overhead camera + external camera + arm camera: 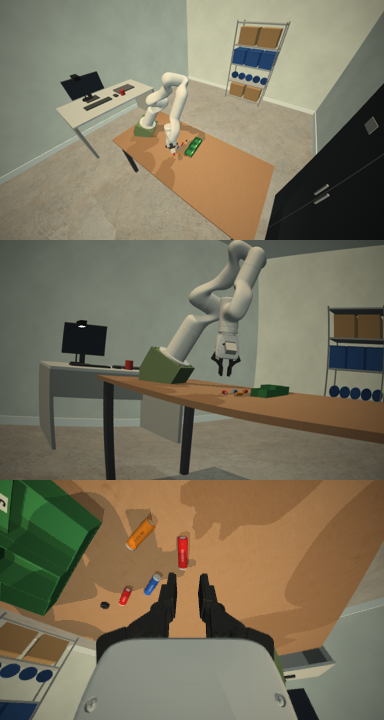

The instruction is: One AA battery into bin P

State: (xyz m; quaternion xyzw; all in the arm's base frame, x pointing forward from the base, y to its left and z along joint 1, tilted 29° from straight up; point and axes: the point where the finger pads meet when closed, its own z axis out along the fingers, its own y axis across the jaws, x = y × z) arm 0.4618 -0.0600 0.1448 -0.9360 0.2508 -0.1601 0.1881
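Several small cells lie on the brown table (226, 183) (311, 412) beside a row of green bins (193, 146) (269, 391) (40, 545). In the wrist view there is a long red battery (182, 552) (173, 154) (224, 392), a long orange battery (139, 534) (179, 153) (239, 393), a shorter blue cell (153, 583) (234, 391), a short red cell (125, 595) (245, 391) and a black button cell (104, 605). My gripper (187, 583) (173, 151) (225, 373) hangs above the table, pointing down, just short of the long red battery. Its fingers stand a little apart with nothing between them. The bin labels are mostly out of the wrist view.
The arm's green base block (145, 129) (165, 367) stands at the table's back corner. A grey desk with a monitor (82, 84) stands behind, and a shelf rack (256, 60) by the far wall. A black cabinet (339, 183) is to the right.
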